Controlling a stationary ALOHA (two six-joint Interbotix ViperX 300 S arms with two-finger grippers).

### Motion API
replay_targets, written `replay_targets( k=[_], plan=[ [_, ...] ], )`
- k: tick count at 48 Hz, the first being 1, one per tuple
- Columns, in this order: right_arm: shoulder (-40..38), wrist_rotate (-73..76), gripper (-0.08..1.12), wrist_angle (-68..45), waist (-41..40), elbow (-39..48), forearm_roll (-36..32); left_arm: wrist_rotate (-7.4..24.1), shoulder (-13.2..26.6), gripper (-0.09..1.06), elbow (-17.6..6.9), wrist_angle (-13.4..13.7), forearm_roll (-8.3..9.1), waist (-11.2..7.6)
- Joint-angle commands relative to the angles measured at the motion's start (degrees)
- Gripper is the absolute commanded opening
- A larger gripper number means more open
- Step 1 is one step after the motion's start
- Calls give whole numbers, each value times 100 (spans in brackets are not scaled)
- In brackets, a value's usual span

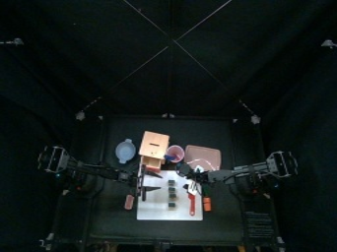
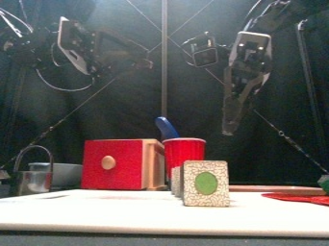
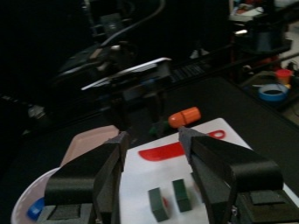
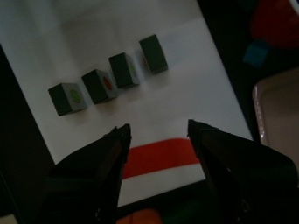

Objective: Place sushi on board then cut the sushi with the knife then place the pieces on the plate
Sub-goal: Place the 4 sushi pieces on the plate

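Right gripper (image 4: 158, 131): mine, jaws spread, empty.
Red knife (image 4: 158, 162): beneath my jaws, flat on the white board (image 4: 117, 26), long axis crossing the gap.
Sushi pieces (image 4: 122, 68): four, separated, slanted row beyond the knife.
Left gripper (image 3: 152, 138): jaws parted, empty.

Sushi roll (image 2: 206, 184) upright mid white board (image 2: 103, 202), green-centred end facing front edge. Behind it red cup (image 2: 184, 159) with blue knife (image 2: 167, 128); wooden box (image 2: 115, 164) just beside, toward left edge.
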Motion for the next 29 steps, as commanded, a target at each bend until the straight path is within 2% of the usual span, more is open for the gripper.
replay_targets(
  k=[1,10,17,20,29],
  plan=[
    [202,-826,88,-18,-114,-431,325,62,-220,86,62,-62,-193,193],
    [756,-1441,88,-26,-149,-879,387,246,-466,86,396,-62,-422,422],
    [1090,-1608,88,-53,-255,-1037,360,413,-650,86,554,-62,-659,466],
    [1204,-1608,88,-97,-325,-1081,325,466,-694,86,589,-62,-712,466],
    [1406,-1626,87,-308,-439,-1116,272,527,-879,86,782,-62,-729,466]
  ],
)
